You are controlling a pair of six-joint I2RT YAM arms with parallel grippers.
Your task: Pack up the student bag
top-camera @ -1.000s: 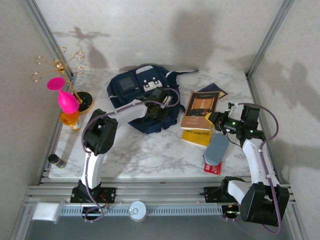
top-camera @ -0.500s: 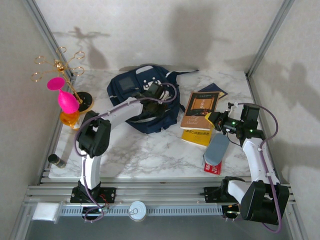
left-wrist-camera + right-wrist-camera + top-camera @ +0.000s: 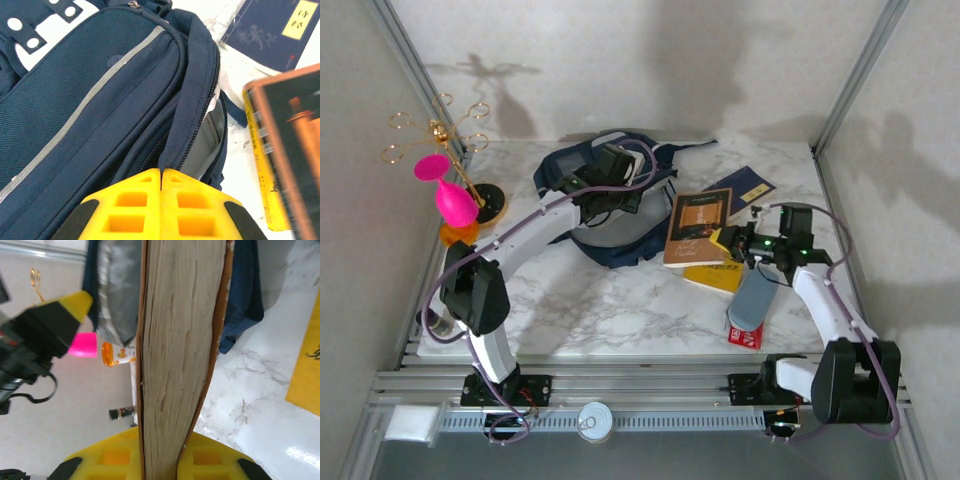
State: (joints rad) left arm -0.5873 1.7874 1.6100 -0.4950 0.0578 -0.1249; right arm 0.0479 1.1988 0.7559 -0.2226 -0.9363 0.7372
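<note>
The bag (image 3: 75, 100) lies at the back centre of the table (image 3: 590, 310), mouth open, grey lining showing. The left gripper (image 3: 161, 176), fingers pressed together, pinches its zip edge. The right gripper (image 3: 162, 452) clamps a brown book (image 3: 177, 340) beside the mouth. A yellow book (image 3: 715, 277) and grey case (image 3: 753, 297) lie nearby on marble.

My left arm (image 3: 520, 233) and right arm (image 3: 830, 310) are white tubes with black joints. Purple cables (image 3: 438, 290) loop alongside them, and the fingers (image 3: 195, 187) are yellow.
</note>
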